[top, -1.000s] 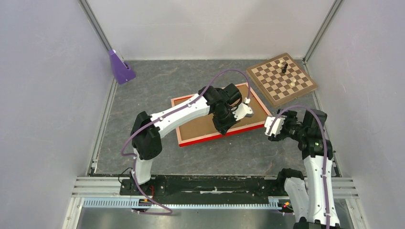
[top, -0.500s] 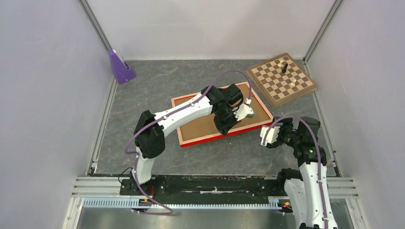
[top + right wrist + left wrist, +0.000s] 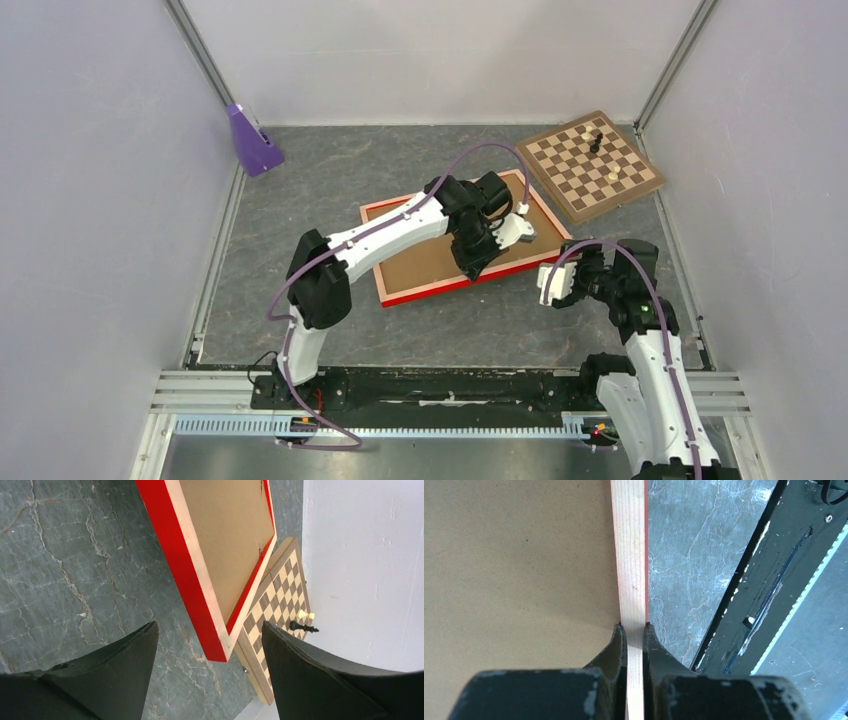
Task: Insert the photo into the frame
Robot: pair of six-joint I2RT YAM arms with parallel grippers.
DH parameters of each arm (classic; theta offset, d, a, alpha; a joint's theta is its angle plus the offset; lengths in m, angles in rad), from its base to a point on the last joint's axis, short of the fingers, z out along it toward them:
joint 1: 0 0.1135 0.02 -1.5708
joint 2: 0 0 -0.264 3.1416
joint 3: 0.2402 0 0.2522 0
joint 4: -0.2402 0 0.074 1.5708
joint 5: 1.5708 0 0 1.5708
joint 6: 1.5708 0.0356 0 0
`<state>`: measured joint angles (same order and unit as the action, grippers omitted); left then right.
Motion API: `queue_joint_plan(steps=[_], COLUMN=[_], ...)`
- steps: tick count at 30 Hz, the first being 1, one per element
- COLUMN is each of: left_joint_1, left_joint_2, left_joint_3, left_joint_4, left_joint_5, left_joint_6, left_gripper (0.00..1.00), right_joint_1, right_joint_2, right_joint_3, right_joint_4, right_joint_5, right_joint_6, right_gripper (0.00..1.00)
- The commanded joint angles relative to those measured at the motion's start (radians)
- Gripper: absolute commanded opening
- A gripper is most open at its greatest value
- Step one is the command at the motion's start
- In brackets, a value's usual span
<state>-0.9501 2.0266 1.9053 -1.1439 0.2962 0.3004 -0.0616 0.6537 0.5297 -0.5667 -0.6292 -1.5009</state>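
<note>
**On the grey table [image 3: 330, 170]: one frame, two arms**

One frame [image 3: 428, 290] lies flat at mid-table, brown backing board [image 3: 420, 262] upward. One chessboard [image 3: 590, 165] sits just beyond its right corner, and one purple block [image 3: 250, 140] stands far left. The left arm arches over the board, and the left gripper [image 3: 633, 626] is clamped onto the frame's near rail. The right gripper [image 3: 208, 625] hangs by the frame's right corner, jaws spread wide, holding nothing.

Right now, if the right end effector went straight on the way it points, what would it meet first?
Probably a corner of the thin red wooden picture frame, though depth is unclear.
</note>
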Motion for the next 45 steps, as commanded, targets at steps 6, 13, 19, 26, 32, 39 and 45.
queue_joint_plan(steps=[6,13,19,26,32,39,45], left_joint_1=[0.006,0.010,0.011,0.010,0.011,0.013,0.021], left_joint_2=[0.013,0.032,0.044,0.038,0.037,0.040,0.028], left_joint_3=[0.076,0.124,0.146,0.153,0.155,0.169,0.171], left_joint_4=[-0.003,-0.033,-0.056,-0.068,-0.077,-0.093,-0.097], left_joint_5=[0.067,0.098,0.109,0.110,0.121,0.128,0.116], left_joint_6=[0.023,0.026,0.035,0.044,0.056,0.062,0.067], left_gripper=[0.02,0.02,0.02,0.02,0.02,0.02,0.02], right_joint_1=[0.037,0.088,0.122,0.158,0.193,0.252,0.260], right_joint_2=[0.024,0.051,0.074,0.101,0.115,0.130,0.125], right_joint_3=[-0.039,-0.091,-0.137,-0.128,-0.148,-0.175,-0.145], right_joint_4=[0.132,0.221,0.344,0.403,0.451,0.502,0.499], right_joint_5=[0.045,0.092,0.156,0.190,0.208,0.259,0.294], right_joint_6=[-0.010,-0.012,-0.001,0.008,0.019,0.032,0.112], right_gripper=[0.79,0.78,0.74,0.67,0.57,0.43,0.32])
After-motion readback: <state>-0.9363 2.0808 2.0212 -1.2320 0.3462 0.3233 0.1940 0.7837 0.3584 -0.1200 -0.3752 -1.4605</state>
